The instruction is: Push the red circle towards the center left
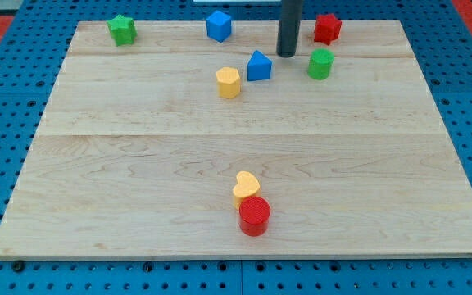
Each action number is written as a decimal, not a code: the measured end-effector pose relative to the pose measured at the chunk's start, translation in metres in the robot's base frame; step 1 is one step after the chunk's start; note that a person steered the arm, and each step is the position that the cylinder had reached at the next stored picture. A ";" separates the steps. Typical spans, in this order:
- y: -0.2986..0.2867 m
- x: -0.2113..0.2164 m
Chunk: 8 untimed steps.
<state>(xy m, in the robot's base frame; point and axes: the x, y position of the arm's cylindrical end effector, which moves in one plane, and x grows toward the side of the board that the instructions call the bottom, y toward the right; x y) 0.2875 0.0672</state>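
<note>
The red circle (254,215) sits near the view's bottom centre of the wooden board (121,164), touching a yellow heart (246,187) just above it. My tip (287,54) is far from it, near the view's top, between a blue triangular block (259,65) on its left and a green cylindrical block (320,63) on its right.
A yellow hexagonal block (229,83) lies left of the blue triangular block. A blue cube (219,25), a red star-like block (327,28) and a green star-like block (122,29) sit along the top edge. Blue pegboard (6,98) surrounds the board.
</note>
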 end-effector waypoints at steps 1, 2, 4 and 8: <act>-0.004 0.029; -0.001 0.067; 0.026 0.265; -0.096 0.319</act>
<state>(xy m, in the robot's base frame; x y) 0.6070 -0.0286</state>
